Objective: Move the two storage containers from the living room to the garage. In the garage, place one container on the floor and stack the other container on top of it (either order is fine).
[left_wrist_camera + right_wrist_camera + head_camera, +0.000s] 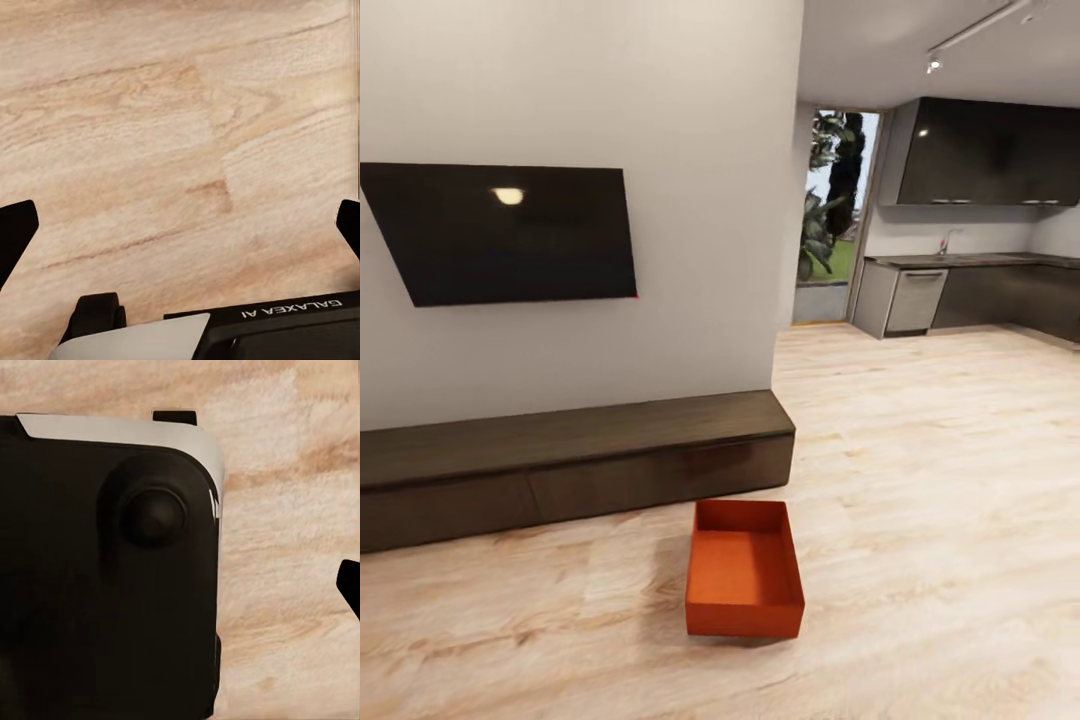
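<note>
One orange-red open-top storage container [745,572] stands empty on the light wood plank floor [920,480] of the living room, just in front of the long low dark-brown cabinet [570,460]. The second container is out of view. In the left wrist view my left gripper [182,229] hangs open over bare planks, with a dark fingertip [16,229] at each side edge and nothing between them. My right gripper [180,589] looks down past the robot's black base; one fingertip [349,585] shows far to the side, so the jaws stand wide apart and hold nothing.
A black TV [500,235] hangs on the pale wall above the cabinet. Past the wall's corner the plank floor runs on to a dark kitchen [980,290] and a glass door [835,215]. The robot's own base [262,334] lies under both wrists.
</note>
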Tool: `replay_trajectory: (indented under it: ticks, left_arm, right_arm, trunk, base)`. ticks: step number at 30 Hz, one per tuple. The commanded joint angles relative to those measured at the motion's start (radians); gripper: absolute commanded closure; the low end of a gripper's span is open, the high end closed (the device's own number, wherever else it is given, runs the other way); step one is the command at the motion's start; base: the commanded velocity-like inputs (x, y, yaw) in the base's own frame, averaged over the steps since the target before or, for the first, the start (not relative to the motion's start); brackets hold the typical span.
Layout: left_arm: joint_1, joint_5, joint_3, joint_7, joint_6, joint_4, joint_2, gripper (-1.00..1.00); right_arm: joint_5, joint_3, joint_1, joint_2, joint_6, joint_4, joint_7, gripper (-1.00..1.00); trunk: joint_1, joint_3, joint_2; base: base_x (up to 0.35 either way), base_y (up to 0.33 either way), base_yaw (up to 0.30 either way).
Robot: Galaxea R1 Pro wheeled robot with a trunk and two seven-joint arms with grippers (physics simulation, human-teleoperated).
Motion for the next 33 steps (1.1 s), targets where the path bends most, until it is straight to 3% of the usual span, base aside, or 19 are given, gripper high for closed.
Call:
replay_trajectory:
  ticks: [1,7,15,33]
  left_arm:
    - [-0.001,0.01,-0.007,-0.003,-0.004,0.001,0.0,-1.0]
    - [-0.001,0.008,-0.01,-0.002,-0.005,0.002,0.0,-1.0]
    - [-0.001,0.009,-0.009,-0.001,-0.005,0.002,0.0,-1.0]
    - [-0.001,0.007,-0.01,0.0,-0.006,0.002,0.0,-1.0]
  right_arm:
    - [0.0,0.0,-0.001,0.0,0.0,0.0,0.002,-1.0]
    - [0.0,0.001,-0.001,0.001,0.0,0.0,0.001,-1.0]
    - [0.0,0.004,-0.001,0.001,0.0,-0.001,0.0,-1.0]
    - [0.0,0.005,-0.001,0.001,0.0,-0.001,0.0,-1.0]
  trunk:
    - [0.0,0.0,0.0]
    - [0.0,0.002,0.0]
    - [0.0,0.003,0.0]
    - [0.0,0.003,0.0]
  base:
    - [0.0,0.0,-0.258]
    - [0.0,0.0,-0.232]
    - [0.073,0.096,-0.048]
    - [0.282,0.111,-0.003]
